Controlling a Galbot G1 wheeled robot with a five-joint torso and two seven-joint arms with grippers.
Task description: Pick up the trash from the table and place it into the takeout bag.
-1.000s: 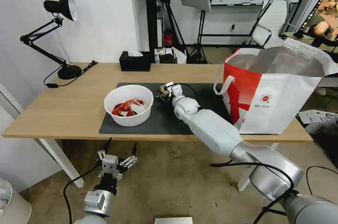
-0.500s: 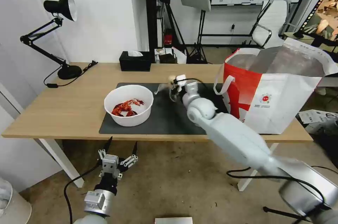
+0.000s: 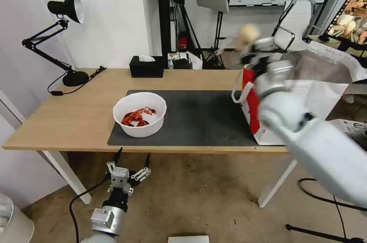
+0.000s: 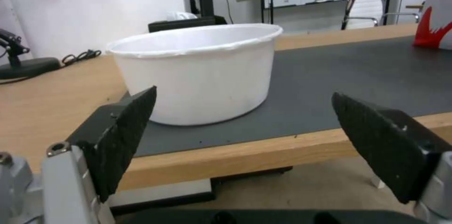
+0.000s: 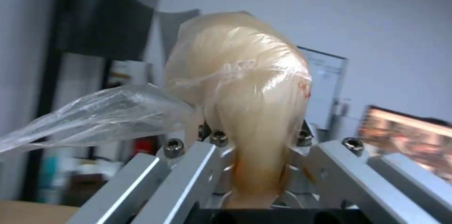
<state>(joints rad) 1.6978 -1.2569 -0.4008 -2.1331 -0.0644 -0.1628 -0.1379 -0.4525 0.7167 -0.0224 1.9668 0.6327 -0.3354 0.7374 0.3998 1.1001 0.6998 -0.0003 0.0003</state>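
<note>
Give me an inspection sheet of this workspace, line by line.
Surface: light-wood table with dark grey mat.
Job's things: white bowl of red shells on the mat; takeout bag open at the table's right end; small clear bag with beige lump held above the bag's rim.
Clutter: black tissue box, desk lamp.
Grippers: right gripper shut on the small bag; left gripper open, in front of the table's front edge.
Cables: lamp cord on the table.
Surroundings: light stands, office chair.

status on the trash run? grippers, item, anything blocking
Right gripper shut on bagged lump, raised at takeout bag rim. Left gripper open, parked in front of table edge. Bowl on mat. Nothing blocking.
</note>
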